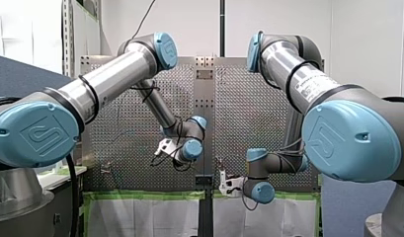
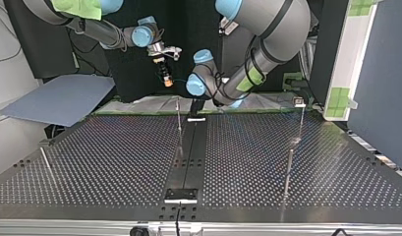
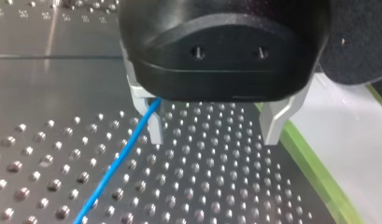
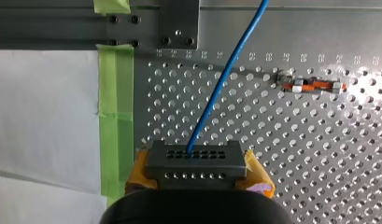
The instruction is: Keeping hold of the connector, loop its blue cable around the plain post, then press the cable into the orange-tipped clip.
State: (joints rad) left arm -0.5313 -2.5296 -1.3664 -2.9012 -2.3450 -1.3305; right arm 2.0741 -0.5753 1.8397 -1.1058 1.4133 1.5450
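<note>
In the right wrist view my right gripper [image 4: 194, 179] has yellow pads and is shut on the grey metal connector [image 4: 194, 159]. The blue cable [image 4: 221, 88] leaves the connector and runs straight ahead over the perforated plate. The orange-tipped clip [image 4: 314, 86] lies ahead and off to one side of the cable. In the left wrist view my left gripper [image 3: 212, 133] is open, its metal fingers [image 3: 272, 126] just above the plate. The blue cable [image 3: 118, 161] crosses one finger and nothing lies between the two. The top view shows a thin post [image 2: 179, 125] near the plate's middle.
Green tape [image 4: 115, 116] and white paper [image 4: 44, 116] border the plate beside my right gripper. More thin posts [image 2: 289, 167] stand at the top view's right and another [image 2: 47, 164] at its left. A dark rail [image 2: 187, 157] runs down the plate's middle.
</note>
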